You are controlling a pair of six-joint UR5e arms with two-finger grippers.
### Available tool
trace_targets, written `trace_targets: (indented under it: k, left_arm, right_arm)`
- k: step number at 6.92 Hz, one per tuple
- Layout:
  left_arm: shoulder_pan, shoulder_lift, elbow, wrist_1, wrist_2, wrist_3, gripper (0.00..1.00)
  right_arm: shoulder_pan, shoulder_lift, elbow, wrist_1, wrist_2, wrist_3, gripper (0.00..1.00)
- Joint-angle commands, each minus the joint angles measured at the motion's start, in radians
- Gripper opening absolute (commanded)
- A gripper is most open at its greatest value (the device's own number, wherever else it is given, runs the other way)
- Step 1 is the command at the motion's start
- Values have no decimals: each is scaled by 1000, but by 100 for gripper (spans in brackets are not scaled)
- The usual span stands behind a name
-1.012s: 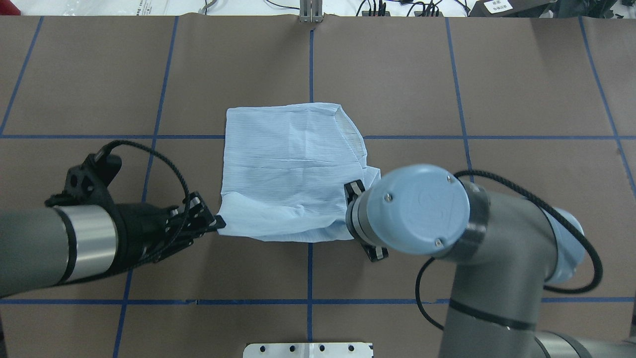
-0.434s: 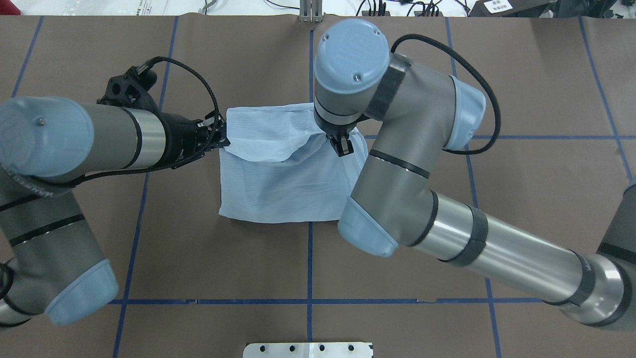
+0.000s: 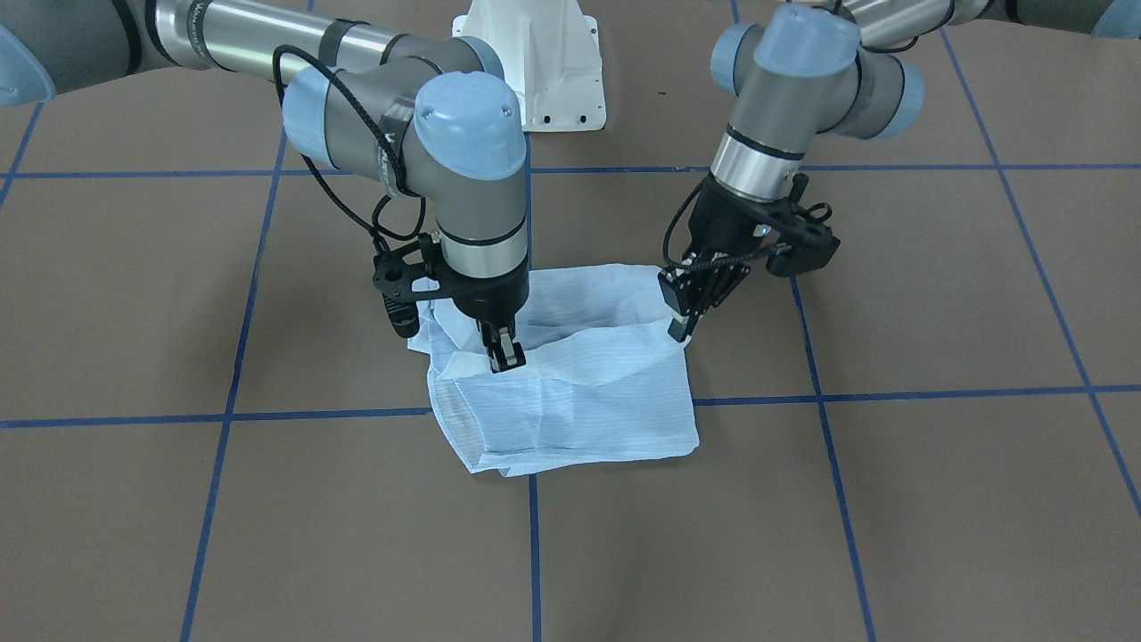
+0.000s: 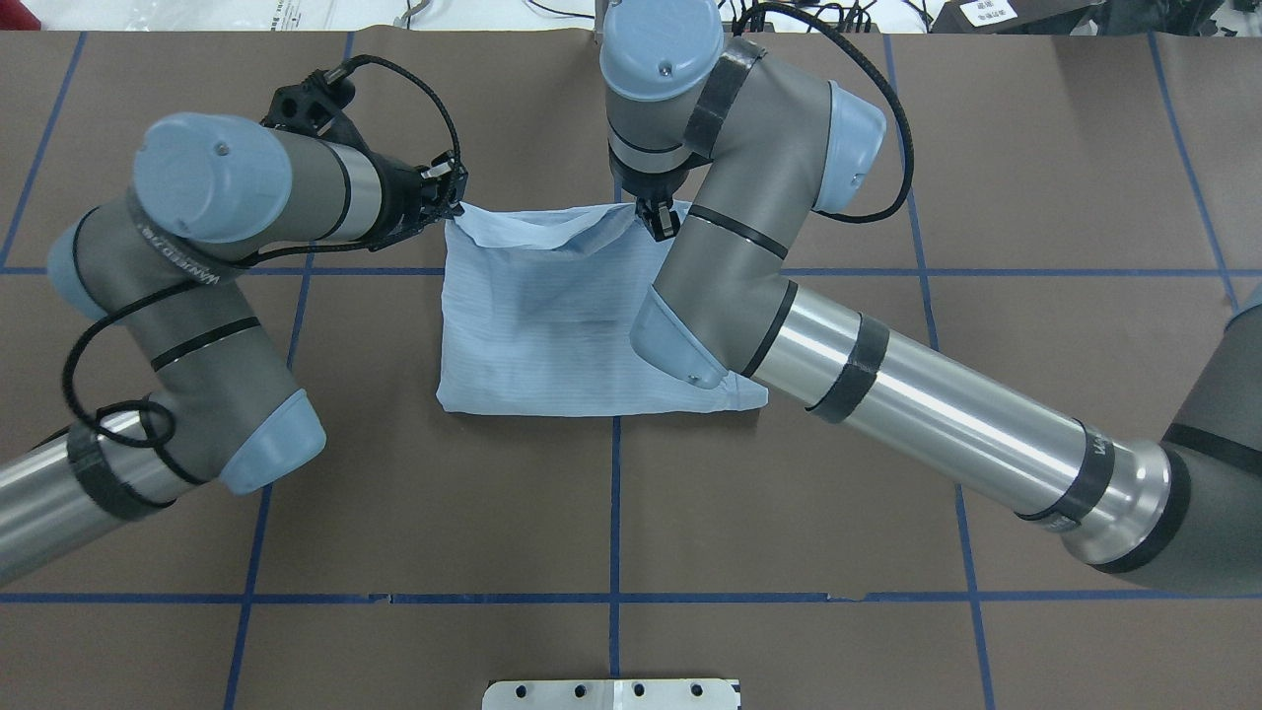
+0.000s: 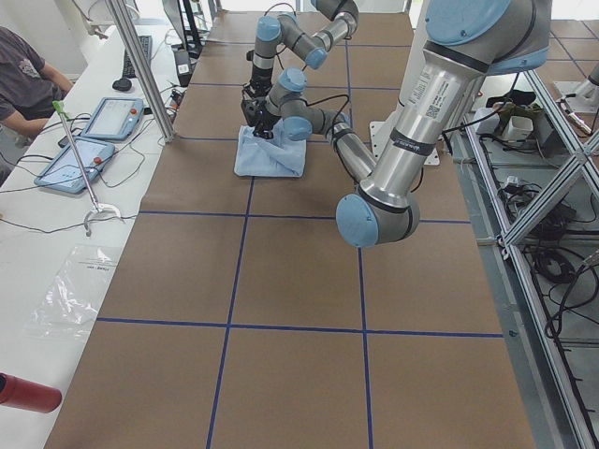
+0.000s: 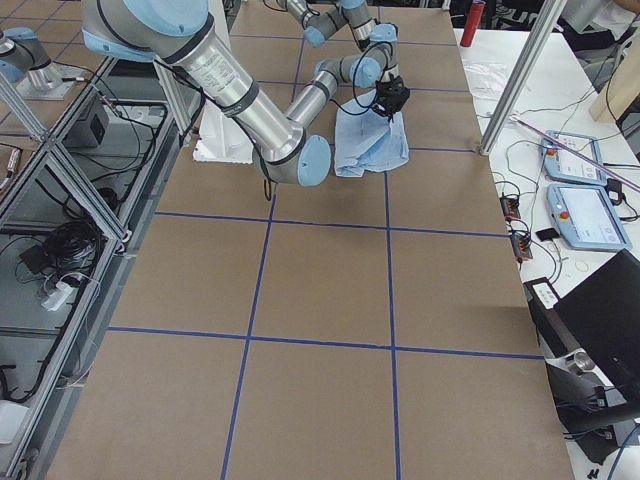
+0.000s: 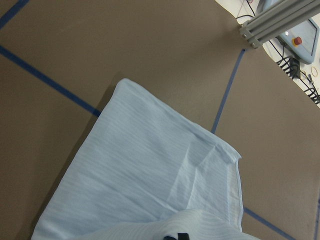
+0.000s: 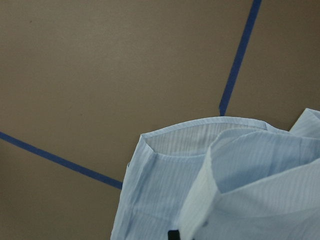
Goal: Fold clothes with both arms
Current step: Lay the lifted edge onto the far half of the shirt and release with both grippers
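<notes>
Overhead exterior view: the thin light-blue striped shirt [image 4: 552, 335] lies at the middle of the brown blue-taped tabletop [image 4: 394, 493]. The left claw [image 4: 452, 202] and right claw [image 4: 656, 222] each pinch a corner of its lifted edge, likely so the fold lands square. Since the earlier views both have carried that edge farther across.

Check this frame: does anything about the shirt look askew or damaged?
Nothing damaged. The shirt edge held between the left gripper and right gripper sags mid-span, and one near corner juts past the fold on the robot's right.
</notes>
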Motion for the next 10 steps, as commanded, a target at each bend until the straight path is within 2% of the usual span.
trace_targets:
  k: [1, 2, 3, 4, 5, 6, 8, 9, 10]
  left_arm:
    - [-39, -83, 231, -130, 0, 24, 0]
    - [-42, -85, 282, -182, 4, 27, 0]
    - [-43, -88, 338, -242, 8, 44, 0]
    - [-46, -101, 375, -264, 10, 47, 2]
    - [-52, -120, 405, -264, 13, 55, 50]
    - [-77, -120, 412, -267, 13, 117, 67]
    - [-140, -120, 414, -270, 2, 223, 69]
    - [-152, -109, 408, -269, -16, 312, 68]
    - [-195, -74, 384, -270, -106, 431, 68]
  right_arm:
    - [13, 18, -143, 107, 1, -41, 0]
    - [13, 30, -222, 193, 1, -51, 0]
    - [13, 40, -294, 294, 1, -56, 32]
    - [14, 52, -342, 348, -2, -88, 99]
    - [43, 95, -385, 352, -1, -123, 100]
    - [104, 104, -387, 352, 66, -184, 100]
    - [144, 62, -378, 350, 90, -318, 100]
    - [163, -16, -307, 346, 102, -420, 100]
    - [221, -172, -174, 341, 169, -576, 100]
